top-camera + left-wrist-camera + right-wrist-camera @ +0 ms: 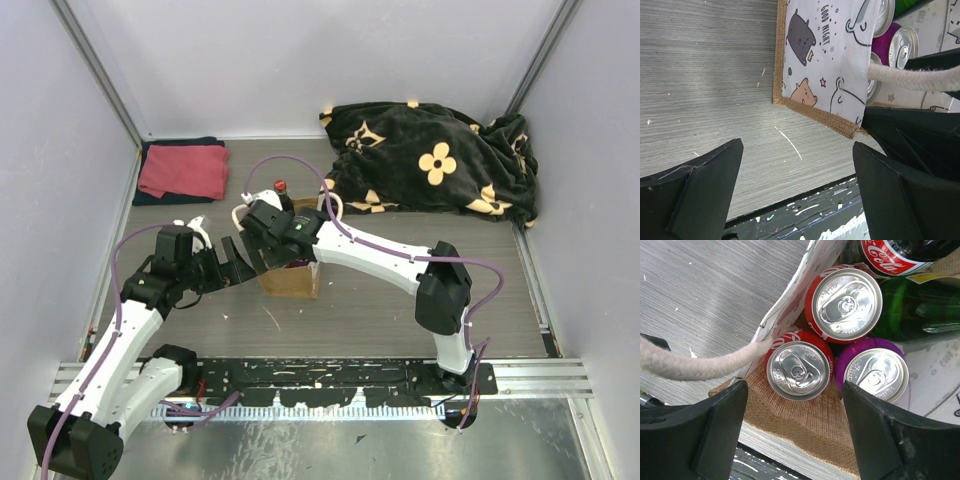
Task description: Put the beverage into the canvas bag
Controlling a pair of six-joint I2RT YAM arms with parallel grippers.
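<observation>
Right fingers point(695, 435) spread empty over the tan burlap tote bag point(805, 425) — red drink can point(799, 371) inside, placing seemingly done; left fingers point(695, 195) gape too.

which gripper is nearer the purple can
Right. The right gripper hangs open near the purple can in the bag; the left gripper is outside the bag, off its corner.
</observation>
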